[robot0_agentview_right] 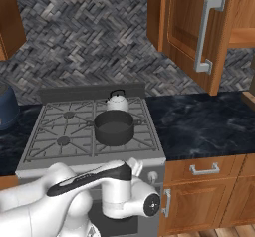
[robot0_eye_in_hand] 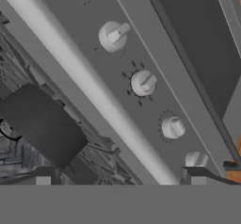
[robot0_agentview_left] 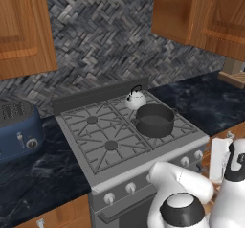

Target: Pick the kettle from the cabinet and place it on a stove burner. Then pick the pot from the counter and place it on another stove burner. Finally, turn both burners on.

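Your wide dark grey pot (robot0_agentview_left: pixel 154 120) sits empty on the grey stove (robot0_agentview_left: pixel 103 141), white kettle (robot0_agentview_left: pixel 135 98) just behind. Your gripper (robot0_eye_in_hand: pixel 120 178) hangs by the round knobs (robot0_eye_in_hand: pixel 143 82), fingers spread wide, holding nothing.

Grey herringbone tile wall (robot0_agentview_left: pixel 110 40) behind wooden lower drawers (robot0_agentview_right: pixel 209 191).
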Robot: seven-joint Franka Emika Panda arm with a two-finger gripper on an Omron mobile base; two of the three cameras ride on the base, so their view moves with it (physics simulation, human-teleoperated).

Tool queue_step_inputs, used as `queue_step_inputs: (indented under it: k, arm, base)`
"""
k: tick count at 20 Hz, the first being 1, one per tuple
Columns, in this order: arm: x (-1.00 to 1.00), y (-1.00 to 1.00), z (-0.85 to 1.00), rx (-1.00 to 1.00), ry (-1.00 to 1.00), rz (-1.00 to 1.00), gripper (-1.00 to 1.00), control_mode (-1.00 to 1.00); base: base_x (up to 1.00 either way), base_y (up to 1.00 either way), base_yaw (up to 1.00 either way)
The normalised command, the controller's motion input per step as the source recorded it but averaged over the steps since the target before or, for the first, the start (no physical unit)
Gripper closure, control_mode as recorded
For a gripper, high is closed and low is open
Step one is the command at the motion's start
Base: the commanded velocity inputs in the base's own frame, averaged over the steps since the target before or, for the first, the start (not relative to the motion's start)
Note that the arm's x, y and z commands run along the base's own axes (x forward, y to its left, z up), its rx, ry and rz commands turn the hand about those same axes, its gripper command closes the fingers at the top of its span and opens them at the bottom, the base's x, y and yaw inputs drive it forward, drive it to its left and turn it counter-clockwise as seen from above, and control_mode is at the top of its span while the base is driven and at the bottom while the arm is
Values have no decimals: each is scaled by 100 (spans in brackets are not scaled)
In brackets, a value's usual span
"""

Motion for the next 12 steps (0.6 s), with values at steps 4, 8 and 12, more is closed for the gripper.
queue_step_inputs:
  k: [4, 8, 12]
  arm:
    - [0, 0, -21, 14, 0, 0, -100, -100]
    - [0, -2, -11, 11, 0, -2, -100, -100]
    - [7, -11, -8, 6, 0, -5, -100, -100]
  base:
    - [0, 0, 0]
    - [0, 0, 0]
    - [0, 0, 0]
